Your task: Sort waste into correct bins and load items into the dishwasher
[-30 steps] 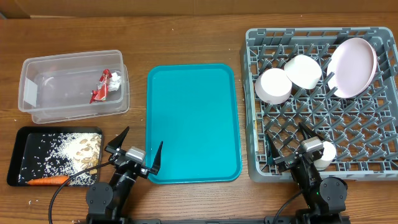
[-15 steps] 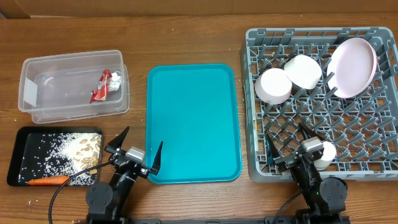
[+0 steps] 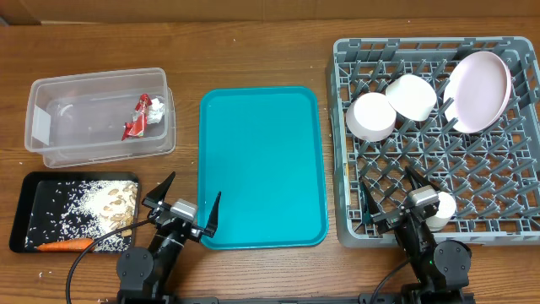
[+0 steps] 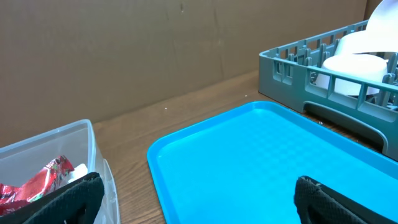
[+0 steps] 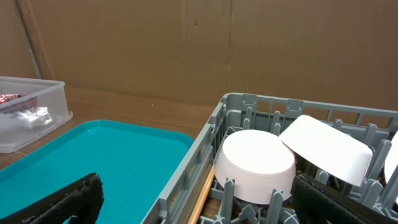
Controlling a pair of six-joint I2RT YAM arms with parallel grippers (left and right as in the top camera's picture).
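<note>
Sorting looks finished to me. The wrapper [image 3: 142, 116] lies in the tub [image 3: 93, 83] at 10 o'clock. The rice [image 3: 105, 203] and the carrot [image 3: 66, 246] sit in the black tray [image 3: 28, 211] at 8 o'clock, the carrot along its near edge. A few grains lie loose on the tabletop [image 3: 253, 51] just outside that tray.

The rack [image 3: 422, 44] fills the 3 o'clock side. In it the plate [image 3: 478, 91] stands tilted at the far right corner, and the 2 bowls [image 3: 372, 116] are side by side and touching at its 11 o'clock. The cup [image 3: 442, 207] sits near the front edge. From the right wrist I see a chopstick [image 5: 202, 194] lying low along the rack's left wall; I cannot tell whether there are 2. The teal tray [image 3: 261, 169] in the middle carries nothing, so I judge little or nothing is left to move.

The left end effector [image 3: 196, 186] hangs over the near left corner of the teal tray, fingers spread fully, gripping nothing. The right end effector [image 3: 388, 177] hangs over the rack's near left part, just beside the cup, also fully spread and empty.

Against the frame from 1 second back I find 0 changes: both arms and every item sit where they were.
</note>
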